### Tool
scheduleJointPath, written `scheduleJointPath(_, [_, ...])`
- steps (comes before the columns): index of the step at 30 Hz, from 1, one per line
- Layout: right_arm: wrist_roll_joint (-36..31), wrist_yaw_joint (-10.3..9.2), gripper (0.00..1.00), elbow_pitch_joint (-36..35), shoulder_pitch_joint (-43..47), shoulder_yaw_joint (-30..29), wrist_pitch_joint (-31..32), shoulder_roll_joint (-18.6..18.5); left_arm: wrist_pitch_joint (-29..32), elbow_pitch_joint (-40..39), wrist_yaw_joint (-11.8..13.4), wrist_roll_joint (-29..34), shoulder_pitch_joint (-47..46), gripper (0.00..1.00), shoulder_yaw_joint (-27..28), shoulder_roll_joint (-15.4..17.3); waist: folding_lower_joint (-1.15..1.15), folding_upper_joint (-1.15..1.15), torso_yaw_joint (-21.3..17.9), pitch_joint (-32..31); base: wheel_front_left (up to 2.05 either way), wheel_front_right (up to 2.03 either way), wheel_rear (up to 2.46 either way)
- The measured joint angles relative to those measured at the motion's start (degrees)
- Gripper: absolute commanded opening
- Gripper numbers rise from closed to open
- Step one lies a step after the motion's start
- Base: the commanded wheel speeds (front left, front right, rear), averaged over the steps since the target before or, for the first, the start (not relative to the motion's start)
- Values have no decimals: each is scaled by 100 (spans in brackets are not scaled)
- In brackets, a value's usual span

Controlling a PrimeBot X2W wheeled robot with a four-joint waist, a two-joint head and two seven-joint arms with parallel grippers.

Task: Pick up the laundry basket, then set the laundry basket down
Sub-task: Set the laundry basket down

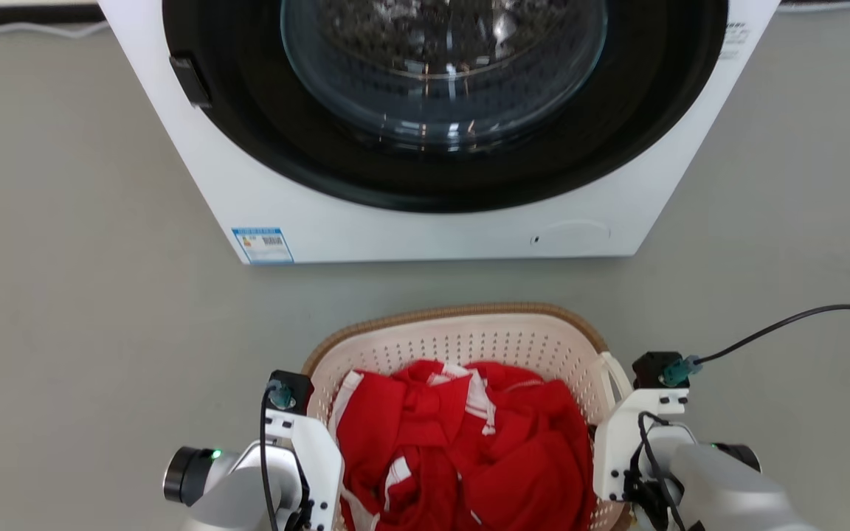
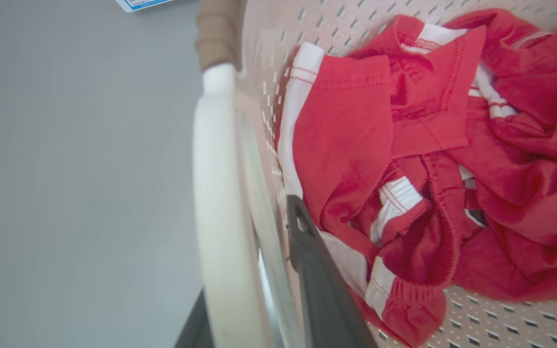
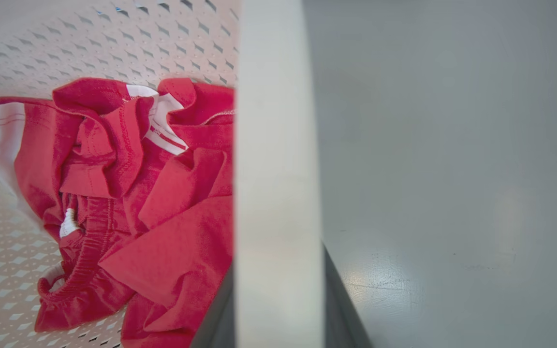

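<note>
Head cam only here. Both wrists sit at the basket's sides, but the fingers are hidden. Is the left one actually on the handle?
Observer: Yes. In the left wrist view the left gripper straddles the white left handle of the laundry basket. One finger is inside the wall, the other outside.
Operator: Right side?
Observer: The right gripper has the right handle between its fingers, with a dark finger flush on each side.
Operator: Cloth pinched?
Observer: The left inner finger lies right beside the red clothes. I cannot tell whether any is caught.
</note>
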Motion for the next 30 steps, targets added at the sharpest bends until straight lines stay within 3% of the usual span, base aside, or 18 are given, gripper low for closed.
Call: scheduleJointPath(30, [145,0,0,172,-925,162,-898,-67,-668,-300,263,53,-888,0,-96,97,0,0,215,2068,0,0,0])
